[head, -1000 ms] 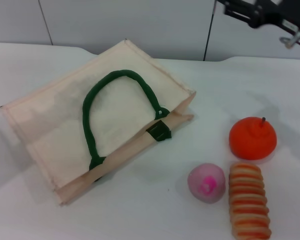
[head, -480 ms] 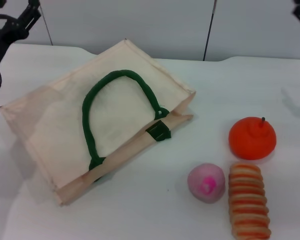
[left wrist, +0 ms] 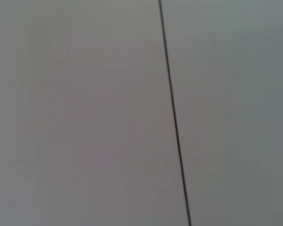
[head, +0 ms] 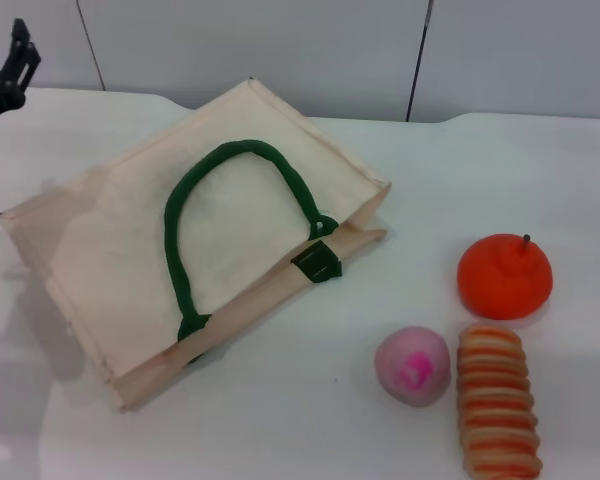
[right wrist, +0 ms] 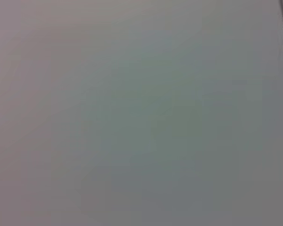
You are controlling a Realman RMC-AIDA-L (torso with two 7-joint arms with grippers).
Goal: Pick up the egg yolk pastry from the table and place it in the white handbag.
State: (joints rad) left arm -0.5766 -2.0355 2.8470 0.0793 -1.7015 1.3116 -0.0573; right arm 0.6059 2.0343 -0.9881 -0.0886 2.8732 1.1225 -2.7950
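Note:
The white handbag point(head: 130, 250) lies flat on the table at the left in the head view, its dark green handle point(head: 230, 160) on top and its mouth facing right. The egg yolk pastry lies to the right of the bag. My left gripper point(head: 5, 75) is only a dark shape at the far left edge, raised behind the bag's back corner. My right gripper is out of view. Both wrist views show only plain wall panels.
On the white table point(head: 480, 170), to the right of the bag, lie an orange fruit point(head: 505, 275), the pink egg yolk pastry with a magenta spot point(head: 412, 366) and a striped orange-cream ridged roll point(head: 497, 400). A grey panelled wall point(head: 280, 50) stands behind the table.
My right arm has left the picture at the upper right. My left arm came in at the upper left, then drew back toward the left edge. The bag and the food have not moved.

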